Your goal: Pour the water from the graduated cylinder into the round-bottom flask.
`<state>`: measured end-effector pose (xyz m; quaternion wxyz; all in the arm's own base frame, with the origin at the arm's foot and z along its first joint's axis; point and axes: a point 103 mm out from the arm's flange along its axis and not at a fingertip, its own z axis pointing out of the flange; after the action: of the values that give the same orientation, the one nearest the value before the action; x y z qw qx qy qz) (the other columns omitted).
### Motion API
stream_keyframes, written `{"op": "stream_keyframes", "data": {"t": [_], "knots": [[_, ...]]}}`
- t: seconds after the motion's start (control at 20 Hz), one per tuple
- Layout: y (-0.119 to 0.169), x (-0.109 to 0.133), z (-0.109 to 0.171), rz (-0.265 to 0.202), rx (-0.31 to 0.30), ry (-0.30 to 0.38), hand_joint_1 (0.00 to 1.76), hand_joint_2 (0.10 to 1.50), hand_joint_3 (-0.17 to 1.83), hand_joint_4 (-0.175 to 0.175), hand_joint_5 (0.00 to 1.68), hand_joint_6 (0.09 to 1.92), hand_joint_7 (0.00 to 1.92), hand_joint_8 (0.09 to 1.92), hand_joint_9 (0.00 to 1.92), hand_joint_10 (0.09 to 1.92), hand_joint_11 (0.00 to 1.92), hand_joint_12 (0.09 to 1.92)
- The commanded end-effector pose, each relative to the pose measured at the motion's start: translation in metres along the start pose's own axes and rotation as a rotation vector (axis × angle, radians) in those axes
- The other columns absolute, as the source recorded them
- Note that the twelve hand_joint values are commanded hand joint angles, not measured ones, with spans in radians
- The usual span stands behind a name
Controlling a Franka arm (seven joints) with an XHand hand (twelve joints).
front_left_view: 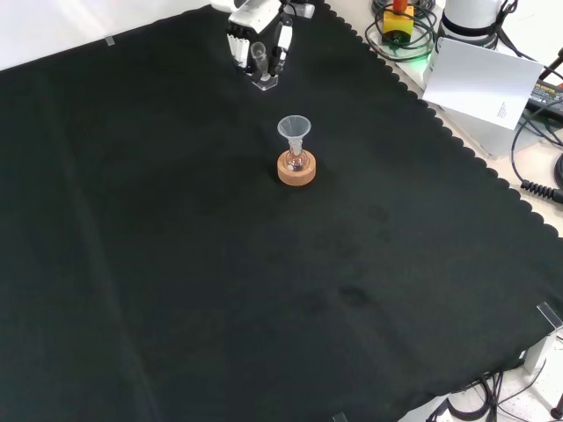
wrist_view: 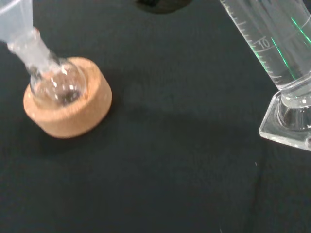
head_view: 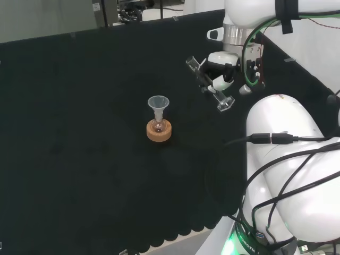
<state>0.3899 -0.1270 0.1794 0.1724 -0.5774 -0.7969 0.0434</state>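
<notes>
A clear graduated cylinder (head_view: pixel 208 85) hangs tilted above the cloth, mouth toward the flask, with the hand (head_view: pixel 222 70) curled round it. In the front view the hand (front_left_view: pixel 255 26) holds the cylinder (front_left_view: pixel 261 63) near the top edge. The wrist view shows the cylinder (wrist_view: pixel 272 53) with its foot off the cloth and clear water inside. A small round-bottom flask (head_view: pixel 158 125) with a clear funnel (head_view: pixel 158 104) in its neck sits on a cork ring (head_view: pixel 159 132), left of the hand in the head view. The flask (front_left_view: pixel 296 160) stands nearer than the hand in the front view, and the flask (wrist_view: pixel 57 85) looks wet inside in the wrist view.
The arm's white links (head_view: pixel 289 159) rise at the right of the head view. Beyond the cloth's scalloped edge in the front view lie cables (front_left_view: pixel 400 35) and a white sheet (front_left_view: pixel 479 79). Black cloth (front_left_view: pixel 264 290) spreads wide around the flask.
</notes>
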Motion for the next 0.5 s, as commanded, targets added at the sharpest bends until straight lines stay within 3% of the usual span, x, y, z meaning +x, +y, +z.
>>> {"op": "stream_keyframes", "data": {"t": [0.05,0.5], "knots": [[-0.01,0.007,0.004,-0.008,0.082,-0.057,1.39,1.06,0.0,-0.175,1.04,0.88,0.94,1.03,1.23,0.66,1.22,0.81],[-0.009,0.022,0.005,-0.02,0.215,-0.123,1.39,1.05,0.0,-0.175,1.04,0.88,0.94,1.03,1.23,0.65,1.22,0.81]]}}
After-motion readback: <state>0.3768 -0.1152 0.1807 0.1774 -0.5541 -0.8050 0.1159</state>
